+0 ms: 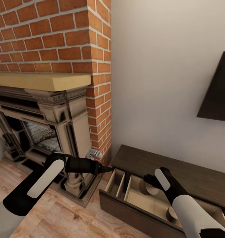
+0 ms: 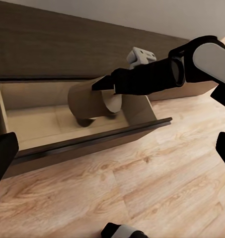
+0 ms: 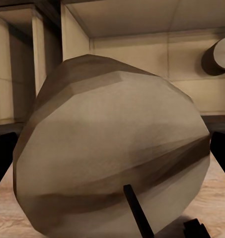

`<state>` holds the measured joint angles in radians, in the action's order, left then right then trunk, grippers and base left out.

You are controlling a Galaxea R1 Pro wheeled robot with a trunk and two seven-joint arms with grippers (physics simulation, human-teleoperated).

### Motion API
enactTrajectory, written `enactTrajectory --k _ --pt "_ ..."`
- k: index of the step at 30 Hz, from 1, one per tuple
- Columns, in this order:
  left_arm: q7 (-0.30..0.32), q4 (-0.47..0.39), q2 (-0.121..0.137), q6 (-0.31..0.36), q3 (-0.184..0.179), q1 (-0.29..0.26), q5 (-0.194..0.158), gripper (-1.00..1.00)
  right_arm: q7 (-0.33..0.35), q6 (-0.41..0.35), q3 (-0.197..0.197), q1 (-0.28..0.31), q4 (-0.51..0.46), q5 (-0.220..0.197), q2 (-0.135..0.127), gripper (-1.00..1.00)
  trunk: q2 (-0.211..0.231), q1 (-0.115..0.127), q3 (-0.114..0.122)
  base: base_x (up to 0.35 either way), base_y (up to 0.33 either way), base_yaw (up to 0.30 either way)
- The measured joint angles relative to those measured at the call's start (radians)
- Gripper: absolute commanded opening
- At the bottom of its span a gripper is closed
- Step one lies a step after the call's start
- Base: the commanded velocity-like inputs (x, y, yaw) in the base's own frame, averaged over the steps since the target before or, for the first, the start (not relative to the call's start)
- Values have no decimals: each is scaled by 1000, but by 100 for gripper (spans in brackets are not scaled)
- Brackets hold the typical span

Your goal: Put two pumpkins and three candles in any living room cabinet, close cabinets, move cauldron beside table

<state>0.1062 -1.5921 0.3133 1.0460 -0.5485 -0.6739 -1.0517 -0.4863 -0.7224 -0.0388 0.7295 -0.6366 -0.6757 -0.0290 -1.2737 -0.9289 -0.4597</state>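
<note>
At lower right of the head view, the right hand [image 1: 149, 183] grips a tan candle [image 1: 146, 188] inside the cabinet's [image 1: 178, 172] open drawer [image 1: 132, 206], another candle [image 1: 172, 214] lying nearby, while the left hand [image 1: 109, 169] is wide open, empty.

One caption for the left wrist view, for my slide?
Right gripper holds a candle over the open cabinet drawer.

The cabinet's [image 1: 178, 168] open drawer [image 1: 152, 203] holds one candle [image 1: 172, 215] lying on its pale floor.
</note>
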Motion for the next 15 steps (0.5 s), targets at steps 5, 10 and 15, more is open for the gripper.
enactTrajectory --k 5,10,15 --pt "0 0 0 0 0 0 0 100 0 0 0 0 0 0 1 -100 -35 -19 -16 0 0 0" --pt "0 0 0 0 0 0 0 100 0 0 0 0 0 0 2 -100 -70 -38 -31 0 0 0" --pt "0 0 0 0 0 0 0 100 0 0 0 0 0 0 2 -100 -105 -58 -47 0 0 0"
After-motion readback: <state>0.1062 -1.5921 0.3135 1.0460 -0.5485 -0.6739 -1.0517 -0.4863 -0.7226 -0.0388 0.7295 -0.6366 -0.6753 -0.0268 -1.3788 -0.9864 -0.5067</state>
